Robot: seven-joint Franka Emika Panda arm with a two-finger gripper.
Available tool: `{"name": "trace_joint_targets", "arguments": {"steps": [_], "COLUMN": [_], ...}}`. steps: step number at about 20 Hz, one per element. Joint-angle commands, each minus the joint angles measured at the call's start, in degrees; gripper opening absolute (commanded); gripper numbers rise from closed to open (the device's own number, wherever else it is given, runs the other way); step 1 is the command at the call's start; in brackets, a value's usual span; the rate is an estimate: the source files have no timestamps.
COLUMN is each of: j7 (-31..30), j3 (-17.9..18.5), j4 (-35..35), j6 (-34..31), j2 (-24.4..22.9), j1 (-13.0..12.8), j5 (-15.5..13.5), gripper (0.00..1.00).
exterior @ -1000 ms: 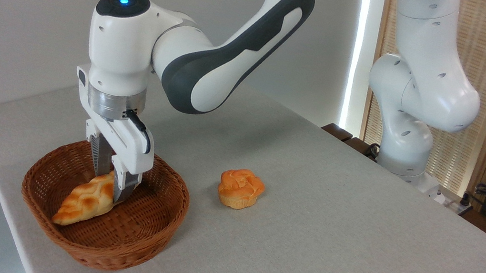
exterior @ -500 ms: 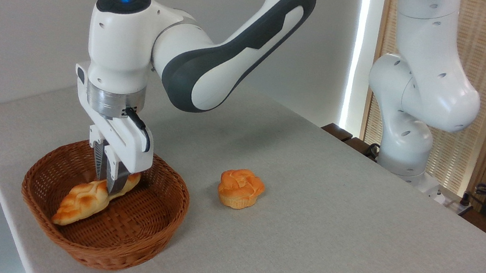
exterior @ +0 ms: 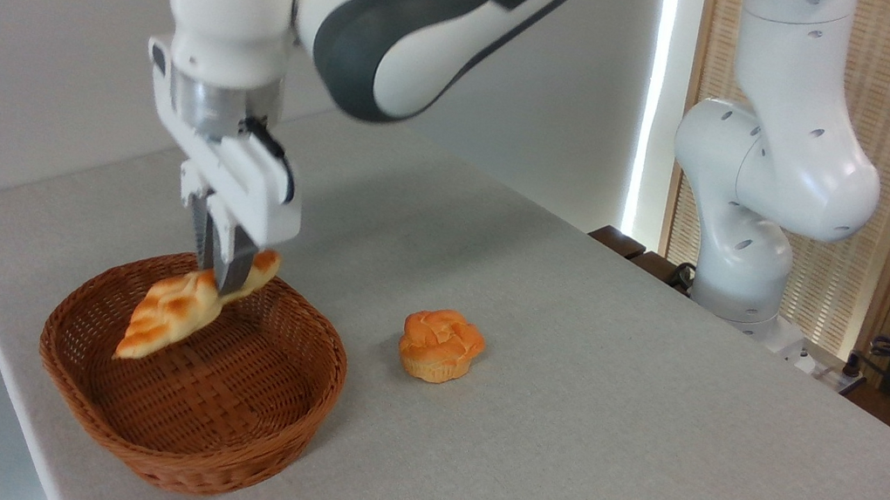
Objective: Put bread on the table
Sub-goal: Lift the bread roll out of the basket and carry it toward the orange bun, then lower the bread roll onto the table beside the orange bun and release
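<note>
Bread (exterior: 176, 309) clamped off-centre, towards its upper end, between narrowed fingers (exterior: 216, 273) of gripper (exterior: 217, 280); hanging tilted, lower tip drooping above basket (exterior: 277, 428) interior, clear of the weave. Advise raising until drooping tip tops the rim before any sideways travel. Carry slowly; off-centre hold likely to let loaf pivot. Set down on bare tabletop (exterior: 562, 409), apart from bun (exterior: 440, 345).

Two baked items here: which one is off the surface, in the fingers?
The long braided bread, pinched by the gripper and hanging tilted above the basket. The round orange bun sits on the table, untouched.
</note>
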Motion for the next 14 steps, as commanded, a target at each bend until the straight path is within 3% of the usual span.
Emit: {"name": "trace_joint_targets", "arguments": {"steps": [1,5,8,11,12,13,14], "j7": [3.8,6.0,7.0,8.3,8.8,8.8,8.8], "j3": [1.6,1.6,1.6,1.6,1.6,1.6,1.5], "j4": [-4.2,-12.0,-18.6,-23.3,-25.1,-26.3,-26.7], "j6": [-6.4,-18.4,-18.1,-11.3,-8.1,-5.9,-4.6], "j2": [-8.1,-18.2,-22.0,-20.9,-20.5,-19.9,-19.3], "j1": [-0.1,-0.7,-3.1,-6.0,-7.2,-8.1,-8.8], "j5": [-2.5,-2.6,-2.1,-1.6,-1.6,-1.6,-1.6], "gripper": [0.15,0.17,0.19,0.48,0.71,0.84,0.88]}}
